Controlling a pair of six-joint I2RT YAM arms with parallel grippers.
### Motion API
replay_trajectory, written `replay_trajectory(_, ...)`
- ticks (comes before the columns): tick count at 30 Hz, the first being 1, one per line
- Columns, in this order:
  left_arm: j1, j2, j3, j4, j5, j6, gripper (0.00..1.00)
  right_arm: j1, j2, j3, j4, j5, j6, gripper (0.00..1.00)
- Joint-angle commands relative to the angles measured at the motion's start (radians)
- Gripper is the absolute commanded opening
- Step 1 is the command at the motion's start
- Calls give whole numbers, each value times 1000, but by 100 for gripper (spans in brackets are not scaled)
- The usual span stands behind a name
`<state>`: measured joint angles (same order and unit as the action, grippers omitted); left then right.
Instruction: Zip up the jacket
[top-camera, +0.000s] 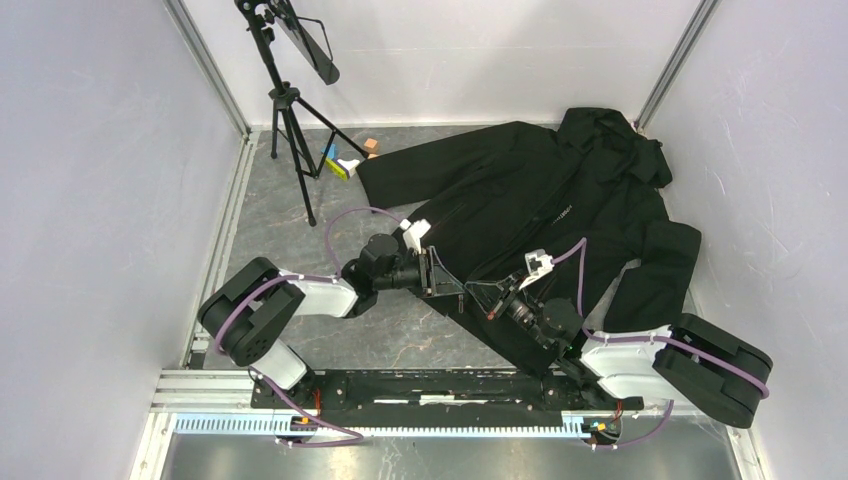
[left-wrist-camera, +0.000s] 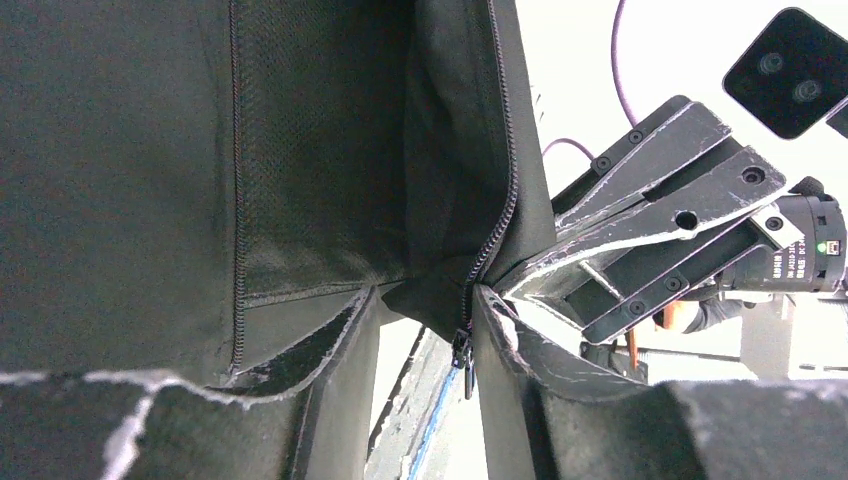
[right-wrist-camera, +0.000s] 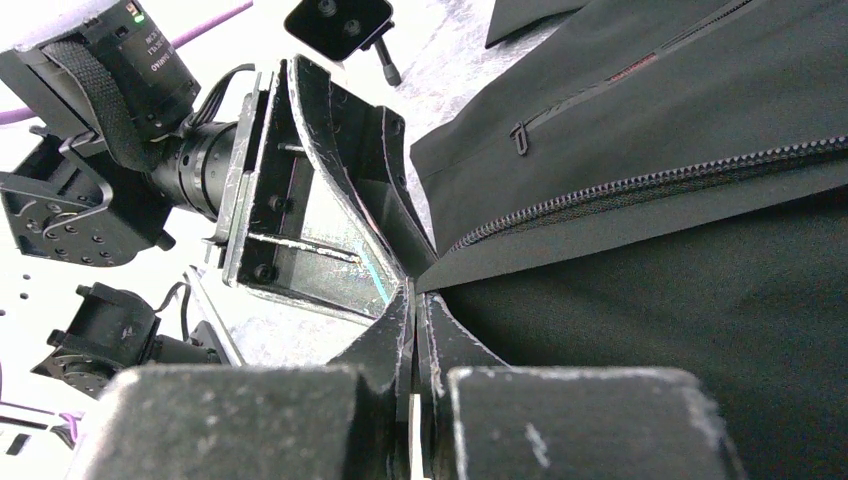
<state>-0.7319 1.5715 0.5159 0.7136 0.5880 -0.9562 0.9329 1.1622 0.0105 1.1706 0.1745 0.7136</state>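
Observation:
The black jacket lies spread over the right and back of the table, hood at the far right. Both grippers meet at its lower front hem. My right gripper is shut on the hem corner beside the zipper; in the top view the right gripper sits at the jacket's near edge. My left gripper faces it with its fingers apart. The zipper slider with its pull hangs between them, close against the right-hand finger. The zipper teeth run up from the slider. In the top view the left gripper touches the same hem.
A black tripod with a tilted panel stands at the back left, with small coloured blocks by its feet. White walls close in three sides. A metal rail carries both arm bases at the near edge.

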Motion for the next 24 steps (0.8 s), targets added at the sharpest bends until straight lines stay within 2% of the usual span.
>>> replay_trajectory(1, -24, 2, -17, 146, 110, -69, 48, -2, 2, -186, 62, -27, 16, 0)
replay_trajectory(3, -24, -8, -24, 155, 113, -70, 54, -1, 1, -181, 47, -25, 20, 0)
replay_trajectory(5, -26, -21, -33, 154, 110, -65, 55, -1, -1, -183, 41, -25, 23, 0)
replay_trajectory(12, -26, -61, -50, 145, 108, -56, 51, -1, -9, -187, 3, -19, 28, 0)
replay_trajectory(13, -26, -68, -52, 144, 108, -53, 54, -2, -11, -189, -1, -18, 31, 0)
replay_trajectory(16, -26, -108, -65, 130, 97, -38, 73, -3, -27, -191, -21, -17, 37, 0)
replay_trajectory(18, -26, -148, -64, 68, 74, 2, 77, -2, -41, -192, -43, -15, 40, 0)
replay_trajectory(24, -26, -190, -47, -75, 46, 88, 68, -2, -85, -195, -71, -12, 49, 0)
